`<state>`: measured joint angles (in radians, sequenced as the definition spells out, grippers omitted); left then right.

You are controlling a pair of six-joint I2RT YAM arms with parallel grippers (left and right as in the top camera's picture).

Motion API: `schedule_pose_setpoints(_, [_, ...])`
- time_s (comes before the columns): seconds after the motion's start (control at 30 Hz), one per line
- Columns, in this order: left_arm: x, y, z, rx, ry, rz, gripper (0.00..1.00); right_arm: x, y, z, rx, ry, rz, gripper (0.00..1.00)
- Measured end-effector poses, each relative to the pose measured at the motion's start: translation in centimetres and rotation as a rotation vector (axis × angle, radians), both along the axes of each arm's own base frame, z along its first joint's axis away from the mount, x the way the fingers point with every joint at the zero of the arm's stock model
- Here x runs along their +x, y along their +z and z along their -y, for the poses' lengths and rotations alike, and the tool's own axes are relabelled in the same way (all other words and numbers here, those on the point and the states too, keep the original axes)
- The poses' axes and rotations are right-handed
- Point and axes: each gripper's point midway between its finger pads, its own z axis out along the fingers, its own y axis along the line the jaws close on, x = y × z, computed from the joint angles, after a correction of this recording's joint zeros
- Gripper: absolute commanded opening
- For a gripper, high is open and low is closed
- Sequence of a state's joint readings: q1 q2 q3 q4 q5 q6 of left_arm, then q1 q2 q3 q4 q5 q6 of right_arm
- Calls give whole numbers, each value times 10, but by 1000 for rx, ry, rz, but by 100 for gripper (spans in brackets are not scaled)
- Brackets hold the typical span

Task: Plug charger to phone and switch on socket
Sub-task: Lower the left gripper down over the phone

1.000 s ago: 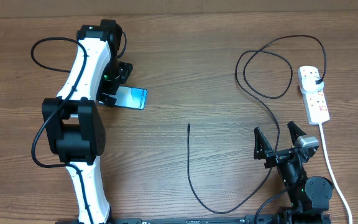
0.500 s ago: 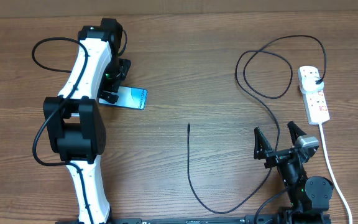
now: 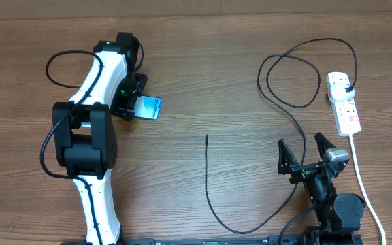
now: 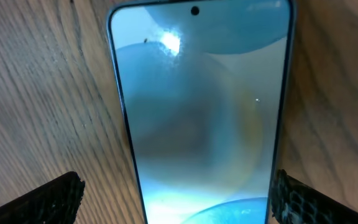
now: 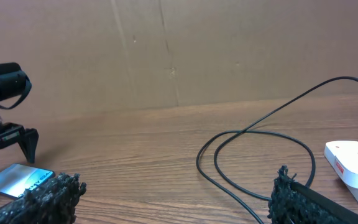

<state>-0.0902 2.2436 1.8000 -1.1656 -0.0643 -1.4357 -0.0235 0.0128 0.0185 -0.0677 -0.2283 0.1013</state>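
A brown wooden desk [image 3: 203, 68] fills the overhead view, and behind it the right wrist camera shows a plain brown wall [image 5: 166, 50]. On the desk's left part lies the phone [image 3: 150, 108], flat, with its light blue screen glowing.

In the last second the left arm has shifted a little toward the phone, while the phone itself has stayed at its place. The left pincer [image 4: 176, 198] now stands spread, with one finger on each long side of the phone, and the pads do not touch it yet. We judge that the grasp is prepared but not closed.

Nothing else has changed. The charger cable [image 3: 218, 207] lies with its small tip [image 3: 207, 138] free in the middle of the desk, well apart from the phone. It runs in a long curve and one loop to its black plug, which sits in the far end of the white power strip [image 3: 346, 112] at the right side. We cannot tell if the switch there is on.

The right pincer [image 3: 305, 158] rests spread and empty near the front edge, beside the cable. So both parts of the task are not yet done.
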Motion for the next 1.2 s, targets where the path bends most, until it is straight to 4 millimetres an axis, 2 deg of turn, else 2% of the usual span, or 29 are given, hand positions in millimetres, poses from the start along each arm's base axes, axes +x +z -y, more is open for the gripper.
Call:
schedule_pose_setpoints(0.27, [4,-1,2,-9,2,16,100,0,0,0,0,0,0,100])
schedule_pose_setpoints(0.5, [6,-12,2,-11,3,35,100,0,0,0,0,0,0,100])
schedule_pose_setpoints(0.8, [13,-13,2,-13,3,65,100,0,0,0,0,0,0,100])
schedule_pose_setpoints(1.2, [11,-17,1,-5,3,62,100,0,0,0,0,0,0,100])
